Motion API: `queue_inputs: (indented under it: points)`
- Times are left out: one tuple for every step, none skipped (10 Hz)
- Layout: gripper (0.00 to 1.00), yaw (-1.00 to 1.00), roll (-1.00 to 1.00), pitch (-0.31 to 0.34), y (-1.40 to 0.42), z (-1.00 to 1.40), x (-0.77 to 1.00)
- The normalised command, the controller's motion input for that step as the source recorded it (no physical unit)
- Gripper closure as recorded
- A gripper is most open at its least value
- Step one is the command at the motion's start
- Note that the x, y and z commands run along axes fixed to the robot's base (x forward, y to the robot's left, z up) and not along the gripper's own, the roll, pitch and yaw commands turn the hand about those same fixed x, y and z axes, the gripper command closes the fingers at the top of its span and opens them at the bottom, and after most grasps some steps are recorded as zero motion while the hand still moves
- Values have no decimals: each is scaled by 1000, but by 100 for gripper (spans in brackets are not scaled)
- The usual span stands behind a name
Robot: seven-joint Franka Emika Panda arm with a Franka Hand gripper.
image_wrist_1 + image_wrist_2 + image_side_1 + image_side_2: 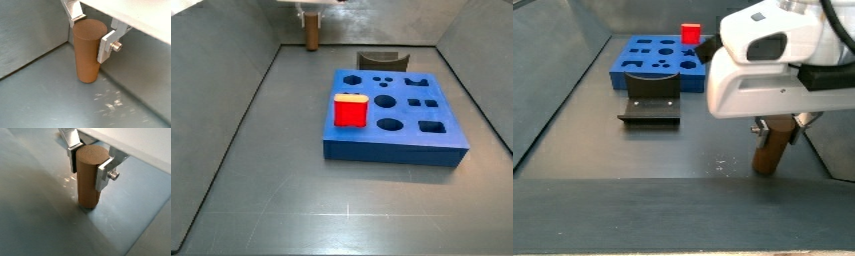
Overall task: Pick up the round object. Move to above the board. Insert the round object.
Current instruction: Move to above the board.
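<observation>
We see the tool (92, 36) grasping the round object (87, 52), its two silver fingers (107, 46) pressed against opposite sides of the brown peg's upper part in both wrist views (88, 163). The peg (89, 178) stands upright with its lower end on the grey desk (47, 100), near the angle where the floor meets a grey wall.

In a side view we find the same peg (311, 33) at about 11 o'clock of the scene, at the far edge of the desk (291, 190), with the tool (309, 12) above it. The board (396, 115) lies well apart from it, toward 4 o'clock from the peg, flat on the floor. A red block (350, 109) stands on the board's near left part, and a dark fixture (381, 61) sits just beyond the board's far edge.

In a side view from the opposite end, the peg (774, 150) hangs under the white arm housing at 3 o'clock, the fixture (651, 106) lies at the centre left, and the board (653, 58) with the red block (690, 33) lies beyond
</observation>
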Motion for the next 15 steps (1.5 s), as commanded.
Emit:
queue_inputs:
  points:
    - [100,236,297,436,182,1000,160]
    - [100,158,260,398,156,1000,140]
    - [100,98,195,303,127,1000,114]
    - [100,69,164,248,109,1000,92]
    - [100,51,140,200,83,1000,69]
    - [100,43,133,185,68,1000,54]
    - [100,39,136,186,43,908,34]
    - [100,35,116,180,26,740,23]
    - [100,35,111,182,19,614,15]
    - [100,34,116,185,14,522,8]
    - [100,34,106,170,3,299,4]
    - [100,-1000,-41,-219,-1000,288,171]
    - [100,-1000,-32,-238,-1000,267,172]
    - [100,-467,-28,-230,-1000,274,160]
    - [100,-249,-71,-181,-1000,272,162]
